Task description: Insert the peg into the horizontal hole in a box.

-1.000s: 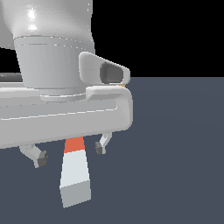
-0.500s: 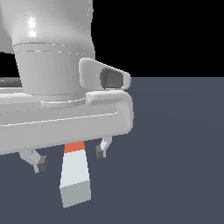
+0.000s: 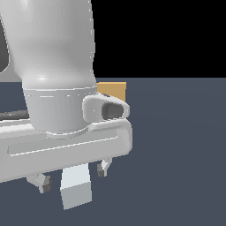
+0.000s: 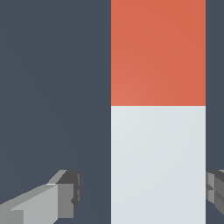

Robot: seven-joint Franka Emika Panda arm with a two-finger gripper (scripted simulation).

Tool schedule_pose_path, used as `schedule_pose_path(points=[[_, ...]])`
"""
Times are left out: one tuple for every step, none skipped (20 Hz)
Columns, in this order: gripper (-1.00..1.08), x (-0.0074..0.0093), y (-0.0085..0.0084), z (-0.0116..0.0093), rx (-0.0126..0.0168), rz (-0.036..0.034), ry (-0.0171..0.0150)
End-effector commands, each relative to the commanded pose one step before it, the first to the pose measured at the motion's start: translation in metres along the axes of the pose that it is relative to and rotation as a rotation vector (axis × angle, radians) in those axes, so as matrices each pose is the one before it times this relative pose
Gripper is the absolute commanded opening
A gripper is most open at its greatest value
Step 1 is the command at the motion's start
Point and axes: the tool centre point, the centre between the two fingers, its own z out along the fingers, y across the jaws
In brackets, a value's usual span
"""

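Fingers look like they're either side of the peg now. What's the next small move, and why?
Probably close the gripper on the peg. In the wrist view one finger stands well clear of the white section and the other sits near its far side, so the jaws are open and nothing is gripped. The box waits behind the arm.

Exterior view: set low, close beside the arm, looking roughly level across the desk toward a black backdrop. So near that the arm's wrist housing fills most of the exterior view's left; only the tool and the white end of the peg show beneath it. Corner of the box visible behind the housing.

Wrist view: mounted on the wrist, aimed straight down between the fingers, very near the desk. Peg fills much of the picture.

Shared between the two: peg, fingertips, and the desk surface directly under the tool.
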Motion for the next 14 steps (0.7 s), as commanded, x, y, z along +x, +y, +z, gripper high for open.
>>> schedule_pose_path(points=[[1.00,-0.00026,0.00094,0.00505,-0.00143,-0.00069,-0.00081],[1.00,-0.00011,0.00015,0.00075,0.00000,0.00000,0.00000],[1.00,-0.00004,0.00006,0.00024,0.00000,0.00000,0.00000],[-1.00,0.00000,0.00000,0.00000,0.00000,0.00000,0.00000],[-1.00,0.00000,0.00000,0.00000,0.00000,0.00000,0.00000],[-1.00,0.00000,0.00000,0.00000,0.00000,0.00000,0.00000],[-1.00,0.00000,0.00000,0.00000,0.00000,0.00000,0.00000],[-1.00,0.00000,0.00000,0.00000,0.00000,0.00000,0.00000],[-1.00,0.00000,0.00000,0.00000,0.00000,0.00000,0.00000],[-1.00,0.00000,0.00000,0.00000,0.00000,0.00000,0.00000],[-1.00,0.00000,0.00000,0.00000,0.00000,0.00000,0.00000],[-1.00,0.00000,0.00000,0.00000,0.00000,0.00000,0.00000],[-1.00,0.00000,0.00000,0.00000,0.00000,0.00000,0.00000],[-1.00,0.00027,0.00028,-0.00024,0.00000,0.00000,0.00000]])
